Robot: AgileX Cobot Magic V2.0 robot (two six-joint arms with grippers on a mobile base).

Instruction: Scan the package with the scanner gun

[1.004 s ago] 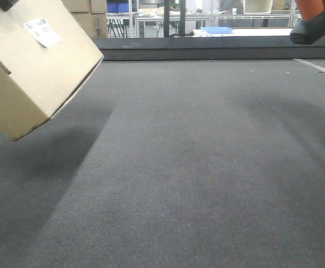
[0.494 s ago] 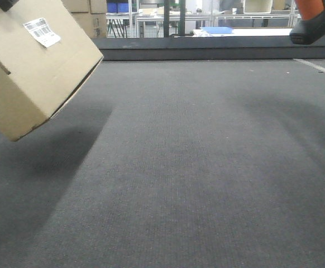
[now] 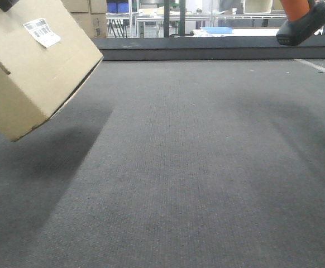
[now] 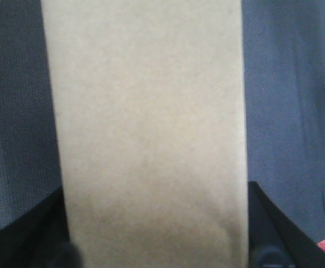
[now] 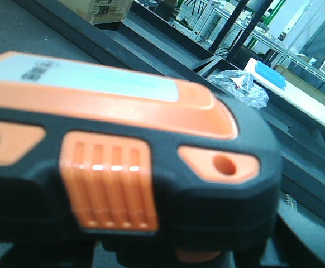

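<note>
1. My left tool (image 4: 157, 245) is closed on the box (image 3: 34, 67), tilted above the table (image 3: 196, 167), label (image 3: 42, 32) uppermost.
2. The scanner (image 3: 305, 25) hangs aloft, well apart from the box. My right tool's grip is hidden; I judge it clamped.
3. Step: aiming. Next, point the scanner's head at the label.

A: What lies underneath everything?
B: A grey mat (image 3: 196, 167), with a white stripe (image 3: 319, 68) at its far right and a dark raised ledge (image 3: 207, 50) along the back edge.
A: And behind the ledge?
B: Brown cartons (image 3: 87, 14) at the left, blue crates (image 3: 118, 7) just beside them, metal-legged tables (image 3: 151, 19), a blue tray (image 3: 216, 29) — and a crumpled clear plastic bag (image 5: 238, 86) near that tray.
</note>
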